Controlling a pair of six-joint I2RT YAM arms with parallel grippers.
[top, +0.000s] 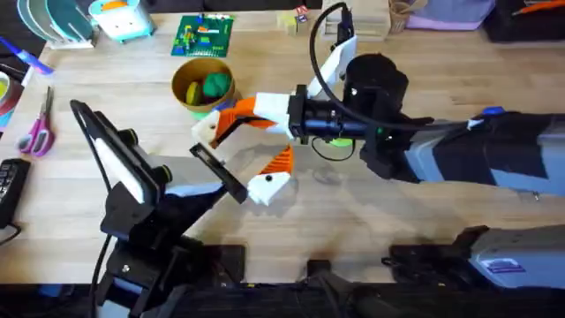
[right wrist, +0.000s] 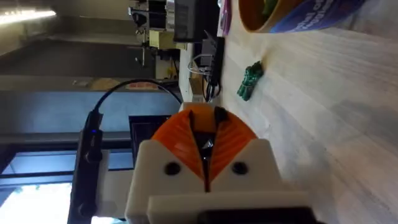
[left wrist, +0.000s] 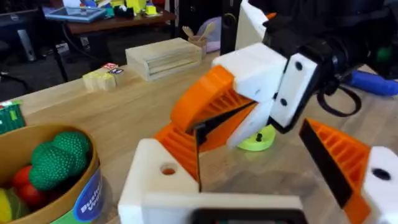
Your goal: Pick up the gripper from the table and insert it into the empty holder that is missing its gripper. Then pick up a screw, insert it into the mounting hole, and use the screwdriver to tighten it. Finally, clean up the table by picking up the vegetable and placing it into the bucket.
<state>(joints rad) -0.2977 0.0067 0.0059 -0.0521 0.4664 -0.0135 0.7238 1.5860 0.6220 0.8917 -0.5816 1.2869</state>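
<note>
My left gripper (top: 258, 146) (left wrist: 252, 149) stands open over the table (top: 397, 208). Both its white blocks carry ribbed orange tips, and a round hole (left wrist: 168, 169) shows in one block. My right gripper (top: 237, 119) (left wrist: 199, 121) (right wrist: 205, 124) is shut and reaches between them, its tips against the tip of the holed block. Whether anything is pinched I cannot tell. The screw is out of view. The blue screwdriver (left wrist: 373, 82) (top: 491, 113) lies behind the right arm. The bucket (top: 179, 95) (left wrist: 81, 199) (right wrist: 311, 15) holds a green vegetable (top: 216, 84) (left wrist: 59, 158). A small green piece (right wrist: 250, 81) lies on the table.
A lime-green disc (left wrist: 258, 143) (top: 340, 141) lies under the right wrist. Pink scissors (top: 37, 132) are at the left edge. A green board (top: 203, 35) and a wooden block (left wrist: 165, 57) sit at the back. The right arm (top: 477, 155) spans the table's right half.
</note>
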